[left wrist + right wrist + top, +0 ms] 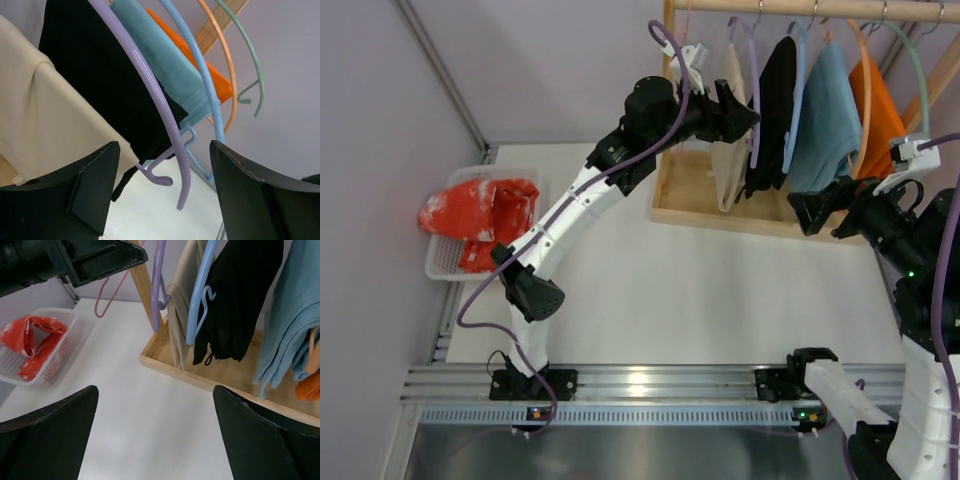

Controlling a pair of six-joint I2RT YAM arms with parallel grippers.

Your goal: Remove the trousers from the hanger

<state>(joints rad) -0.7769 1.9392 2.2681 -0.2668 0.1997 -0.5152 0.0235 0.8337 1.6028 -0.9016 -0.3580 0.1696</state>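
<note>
**Steadying the hanger before the trousers come off**

The folded cream-beige cloth trousers (729, 135) hang from the thin lavender-purple rod hanger (754, 95) at the left end of the wooden clothes rack (715, 214), just beside a black garment (775, 100) on a light blue hanger (200, 305).

The left gripper (162, 147) is up at the hanger with its fingers spread. From its wrist view the lavender rod runs down between them, touching neither. The right gripper (812, 208) is also up at the front of the rack, well apart from the trousers, spread as wide as it goes.

To my eye the step is securing the hanger. I'd close the left gripper squarely on the rod, since so slim a curve could slip or swing. The right one could then come in low, pinch only the cream fold and draw it clear, keeping off the black cloth next door.

I can't make out any label, brand or writing anywhere, not even on the white basket (442, 262) of red-and-white cloth on the table (670, 300).
</note>
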